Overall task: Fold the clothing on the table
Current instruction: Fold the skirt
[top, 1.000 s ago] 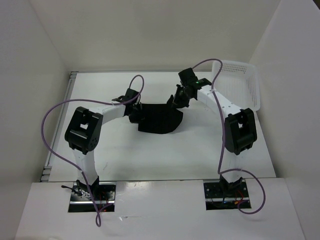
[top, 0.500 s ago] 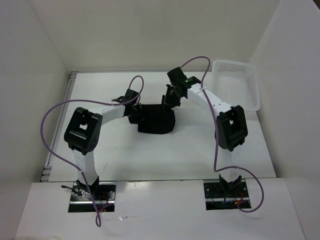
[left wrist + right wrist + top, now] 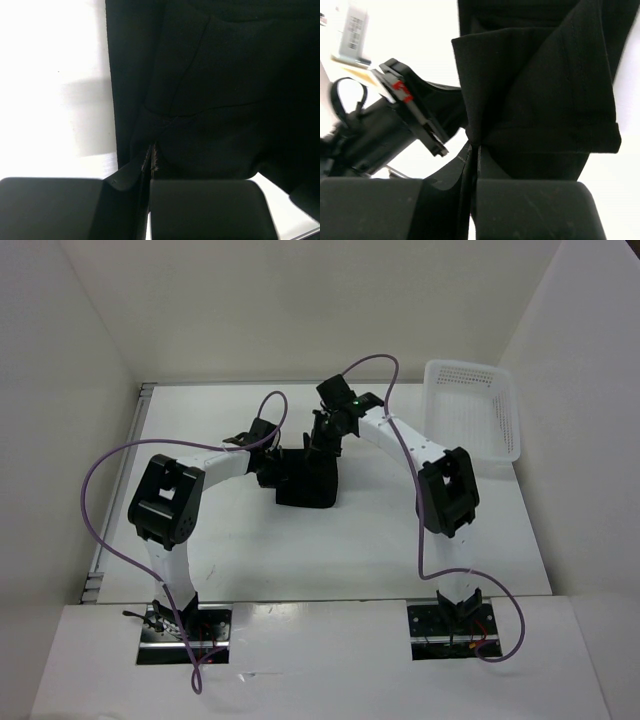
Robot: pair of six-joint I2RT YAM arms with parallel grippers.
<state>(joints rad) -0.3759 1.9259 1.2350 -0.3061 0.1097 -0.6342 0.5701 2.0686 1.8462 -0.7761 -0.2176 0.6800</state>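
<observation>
The black clothing (image 3: pixel 308 480) lies bunched on the white table (image 3: pixel 250 550), between the two arms in the top view. My left gripper (image 3: pixel 272 466) is shut on its left edge; in the left wrist view the fabric (image 3: pixel 210 90) runs pinched between the closed jaws (image 3: pixel 151 159). Over the garment's far edge, my right gripper (image 3: pixel 318 443) is shut on a lifted fold of the clothing (image 3: pixel 540 95), which hangs from the closed jaws (image 3: pixel 475 146). The right wrist view also shows the left gripper's body (image 3: pixel 385 130) close by.
A white perforated basket (image 3: pixel 472 408) stands at the back right of the table. White walls close in the table on the left, back and right. Purple cables loop above both arms.
My right gripper has swept leftward across the table with its fold of clothing, laying the right part over the left. The garment now looks narrower. The left arm has held still.
</observation>
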